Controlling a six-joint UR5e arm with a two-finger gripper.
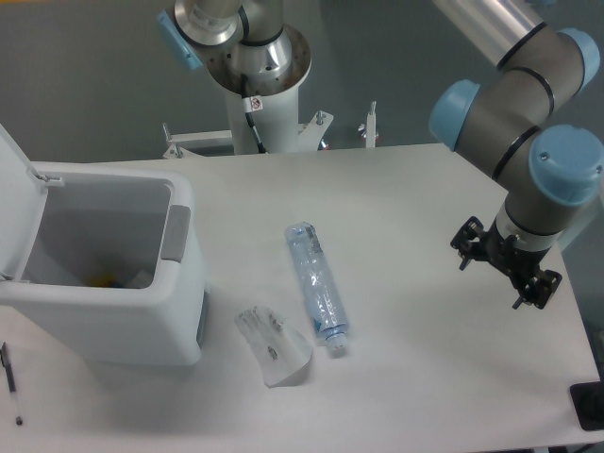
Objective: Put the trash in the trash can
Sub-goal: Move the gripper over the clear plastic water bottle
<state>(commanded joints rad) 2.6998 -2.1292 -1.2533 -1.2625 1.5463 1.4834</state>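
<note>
A long slim clear water bottle [316,290] with a bluish tint lies on the white table, cap end toward the front. A shorter clear cone-shaped cup [274,347] with a small dark mark lies on its side just left of the bottle's cap. The white boxy trash can [142,326] stands at the left with its flip lid [17,203] open and a grey panel [176,233] on its right rim. My gripper [506,264] hangs at the right, well away from both items, holding nothing I can see. Its fingers are spread open below the wrist.
A thin black pen [9,373] lies at the table's left front edge, beside the can. Something small and coloured sits inside the can [106,279]. The arm's base column [255,94] and metal brackets [370,127] stand at the back edge. A black object [590,404] is at the right front corner.
</note>
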